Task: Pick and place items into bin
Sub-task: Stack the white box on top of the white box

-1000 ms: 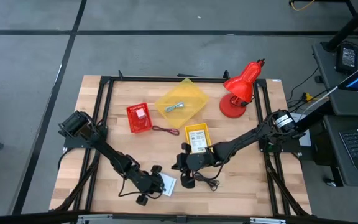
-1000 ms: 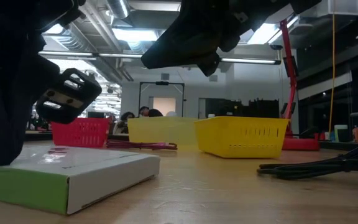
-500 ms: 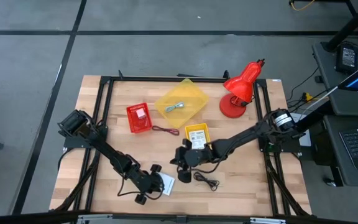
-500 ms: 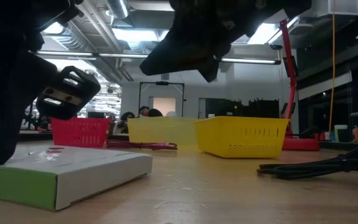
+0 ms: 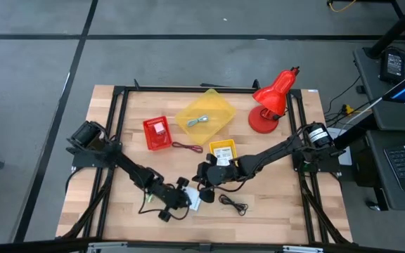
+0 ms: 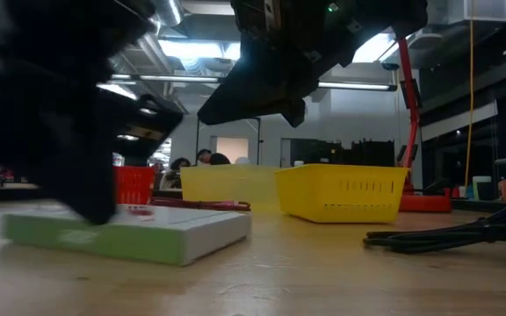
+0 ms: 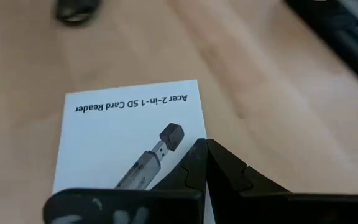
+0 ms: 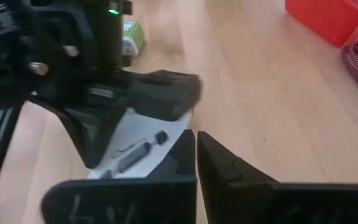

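Left wrist view, white card-reader box [image 7: 129,143] with green side, printed picture, both grippers closed, holding nothing.

The left tool [image 7: 206,163] (fingers together) rests over a white card-reader box [image 7: 114,140].

desk [image 5: 104,169]: light wood, black frame | card reader box [image 7: 123,143]: white face, black print, green side | large bin [image 5: 204,116]: translucent yellow | small yellow basket [image 5: 223,151]: yellow | red basket [image 5: 157,133]: red | lamp [image 5: 271,100]: red | cord [image 5: 234,204]: black | fingers [image 7: 229,177]: black
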Controlling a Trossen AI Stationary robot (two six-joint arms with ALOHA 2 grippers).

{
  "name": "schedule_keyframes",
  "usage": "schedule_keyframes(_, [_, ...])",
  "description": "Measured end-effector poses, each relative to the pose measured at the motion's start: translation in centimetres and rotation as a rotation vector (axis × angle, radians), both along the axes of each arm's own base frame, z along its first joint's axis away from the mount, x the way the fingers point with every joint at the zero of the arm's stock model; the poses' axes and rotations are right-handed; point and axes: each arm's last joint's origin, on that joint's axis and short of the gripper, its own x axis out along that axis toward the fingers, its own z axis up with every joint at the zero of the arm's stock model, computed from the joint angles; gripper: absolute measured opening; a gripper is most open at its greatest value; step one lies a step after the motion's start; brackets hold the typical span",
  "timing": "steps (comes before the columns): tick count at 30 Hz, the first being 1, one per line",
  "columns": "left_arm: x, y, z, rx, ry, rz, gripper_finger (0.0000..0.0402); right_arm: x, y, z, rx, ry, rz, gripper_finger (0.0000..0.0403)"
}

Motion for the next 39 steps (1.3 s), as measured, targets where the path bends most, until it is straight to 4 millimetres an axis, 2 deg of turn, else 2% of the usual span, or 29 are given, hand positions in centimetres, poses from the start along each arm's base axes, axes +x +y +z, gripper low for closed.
schedule_keyframes(9, [2.2, 3.5, 0.2, 0.005, -0.068, 0.102, 0.0002, -0.6, -0.4, 0.6, -0.157, 0.035, 0.011, 0.0])
schedule_keyframes(15, [2.6, 4.7, 0.8, 0.045, -0.099, 0.095, 0.0002, -0.9, -0.5, 0.2, -0.164, 0.09, 0.007, 0.0])
schedule_keyframes(18, [2.2, 4.6, 1.7, 0.057, -0.107, 0.08, 0.0002, -0.9, -0.5, 0.2, -0.164, 0.089, 0.007, 0.0])
schedule_keyframes(21, [1.8, 4.1, 3.6, 0.048, -0.166, 0.076, 0.0002, -0.9, -0.6, 0.2, -0.164, 0.089, 0.005, 0.0])
schedule_keyframes(27, [-0.2, 3.2, 6.1, 0.092, -0.186, 0.093, 0.0002, -0.9, -0.6, 0.2, -0.156, 0.088, 0.006, 0.0])
schedule_keyframes(36, [-3.0, 2.6, 3.9, 0.043, -0.111, 0.226, 0.0002, -1.0, -0.3, 0.0, -0.086, 0.109, 0.022, 0.0])
schedule_keyframes(39, [-3.5, 2.0, 3.7, 0.024, -0.11, 0.236, 0.0002, -0.9, -1.1, -0.3, -0.059, 0.144, 0.021, 0.0])
